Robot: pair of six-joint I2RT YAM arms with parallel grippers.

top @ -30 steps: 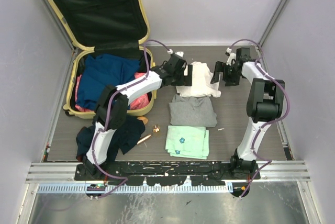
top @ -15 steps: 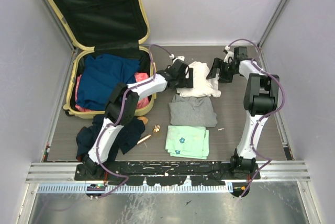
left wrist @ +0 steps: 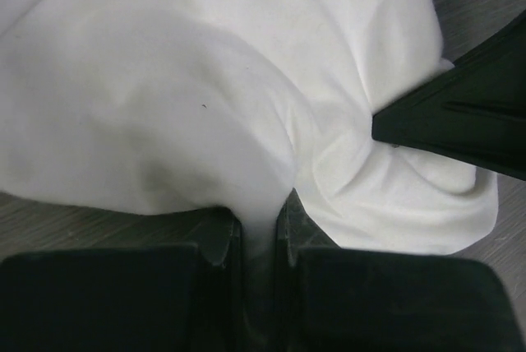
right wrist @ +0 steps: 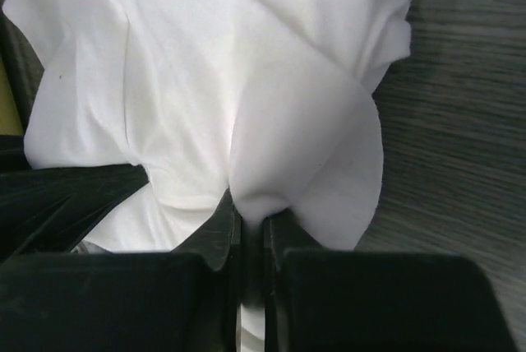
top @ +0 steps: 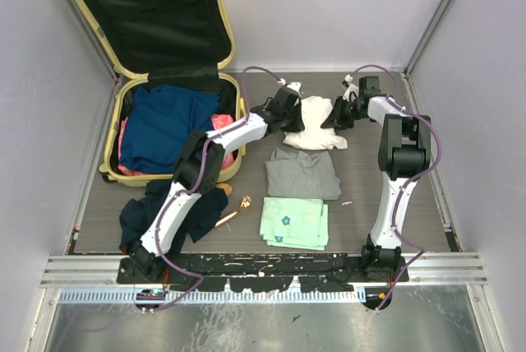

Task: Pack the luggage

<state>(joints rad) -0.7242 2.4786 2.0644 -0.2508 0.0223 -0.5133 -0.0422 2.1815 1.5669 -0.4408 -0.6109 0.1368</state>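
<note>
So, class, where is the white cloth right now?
Top view: the white cloth lies far-centre, pinched by the left gripper and right gripper, right of the luggage, beyond the grey shirt.

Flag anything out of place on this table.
A dark navy garment lies crumpled on the table in front of the luggage, unlike the folded clothes. A small gold-coloured item lies loose next to it.

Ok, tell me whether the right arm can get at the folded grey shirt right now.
Probably not yet: the right arm has its jaws shut on the crumpled white cloth. The folded grey shirt lies uncovered close by.
</note>
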